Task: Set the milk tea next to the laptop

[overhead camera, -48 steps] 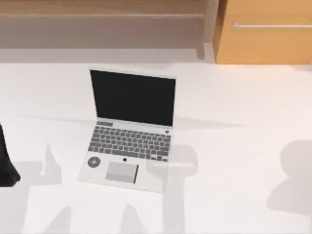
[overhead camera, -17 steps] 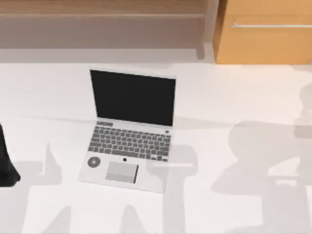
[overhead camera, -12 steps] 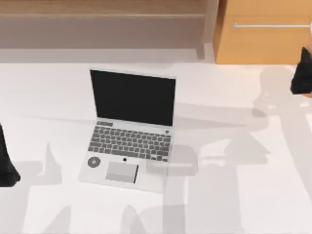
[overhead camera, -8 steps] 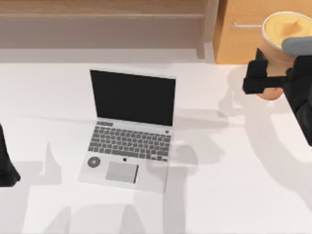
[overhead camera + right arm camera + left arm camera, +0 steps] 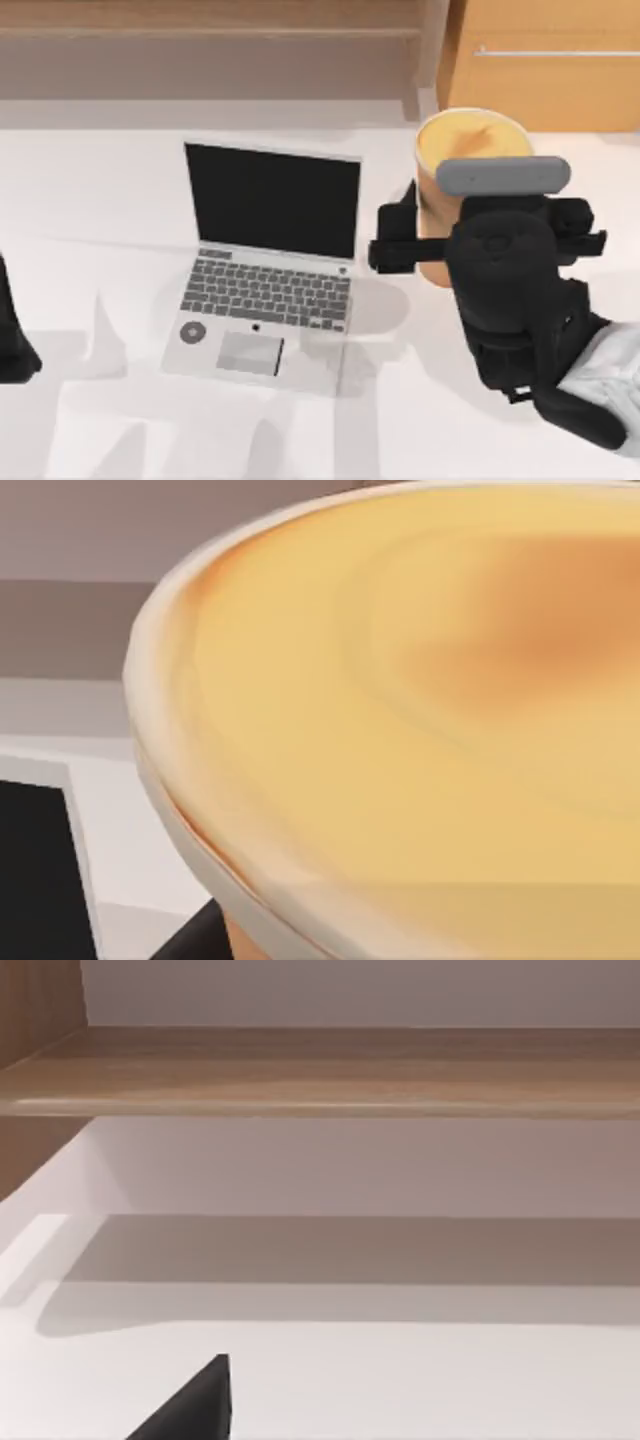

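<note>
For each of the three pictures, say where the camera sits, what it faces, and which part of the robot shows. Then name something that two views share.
Top view: above the table, looking down on the laptop; the right pincer holds the milk tea, the left arm is parked at the left edge.
Left wrist view: on the left arm, facing the table and a wooden shelf; a dark pincer tip shows.
Right wrist view: on the right arm, close over the milk tea.
Shared: the milk tea, top and right wrist views.

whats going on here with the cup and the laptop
The right arm's tool is closed on the milk tea and holds it just to the right of the open laptop, on the white table. Whether the cup is already resting on the table cannot be told. The left arm is parked at the table's left edge.
</note>
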